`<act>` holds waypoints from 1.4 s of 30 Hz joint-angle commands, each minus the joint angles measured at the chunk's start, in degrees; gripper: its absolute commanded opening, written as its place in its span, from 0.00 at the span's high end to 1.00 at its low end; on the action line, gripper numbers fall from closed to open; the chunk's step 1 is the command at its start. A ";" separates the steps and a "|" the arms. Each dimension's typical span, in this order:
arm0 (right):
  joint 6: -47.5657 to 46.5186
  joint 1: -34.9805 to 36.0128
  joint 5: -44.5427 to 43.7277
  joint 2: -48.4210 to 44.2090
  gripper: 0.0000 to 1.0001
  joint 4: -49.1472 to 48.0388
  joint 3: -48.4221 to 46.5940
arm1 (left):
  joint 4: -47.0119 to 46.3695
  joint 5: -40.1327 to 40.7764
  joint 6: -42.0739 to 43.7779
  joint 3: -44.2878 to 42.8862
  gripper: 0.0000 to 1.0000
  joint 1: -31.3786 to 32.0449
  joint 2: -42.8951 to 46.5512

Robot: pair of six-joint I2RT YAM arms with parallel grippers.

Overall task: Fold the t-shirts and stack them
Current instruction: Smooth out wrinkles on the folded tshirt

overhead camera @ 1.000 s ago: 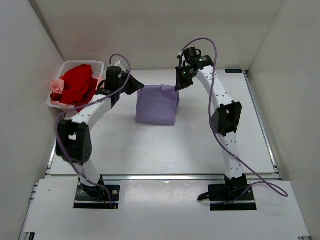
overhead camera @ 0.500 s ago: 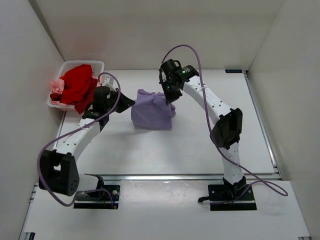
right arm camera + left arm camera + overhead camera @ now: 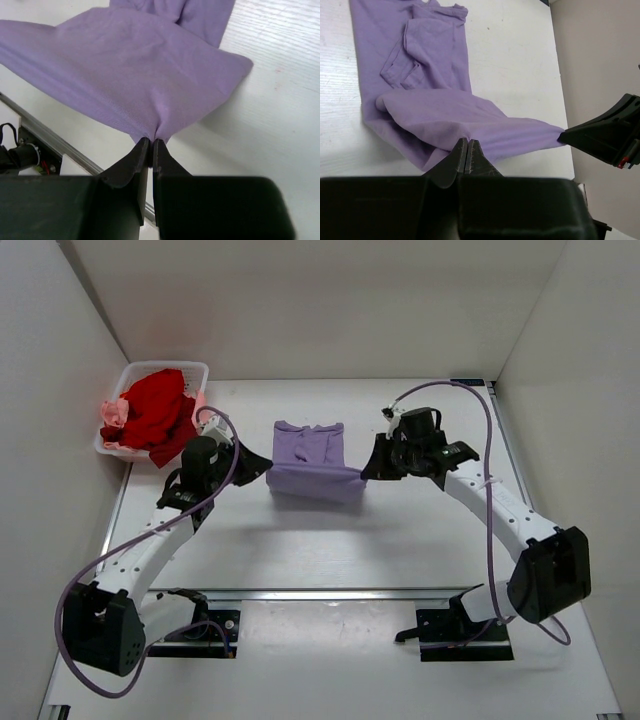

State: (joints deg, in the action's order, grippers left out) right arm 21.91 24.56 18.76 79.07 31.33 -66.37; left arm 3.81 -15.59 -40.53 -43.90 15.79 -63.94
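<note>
Jaws of the left gripper (image 3: 466, 150) and right gripper (image 3: 151, 142) are each clenched on a near corner of the soft lavender cloth t-shirt (image 3: 310, 455), right of the white plastic basket (image 3: 200, 368). Pull evenly: lopsided tension could slip a pinch and skew the fold.

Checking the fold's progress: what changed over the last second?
The left gripper and right gripper, jaws shut on the lavender t-shirt, drew its edge toward the arms' bases, uncovering the collar. The red t-shirt and pink t-shirt stayed in the basket.
</note>
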 commanded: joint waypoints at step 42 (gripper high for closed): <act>5.96 -9.70 12.61 5.19 0.51 -18.15 19.37 | 6.92 10.06 3.27 13.76 0.45 -0.06 9.82</act>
State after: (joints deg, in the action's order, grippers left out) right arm 29.04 15.88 29.87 78.72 17.26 -41.74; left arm 14.39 -7.84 -39.38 -27.09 16.49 -51.24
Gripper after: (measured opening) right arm 0.490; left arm 0.551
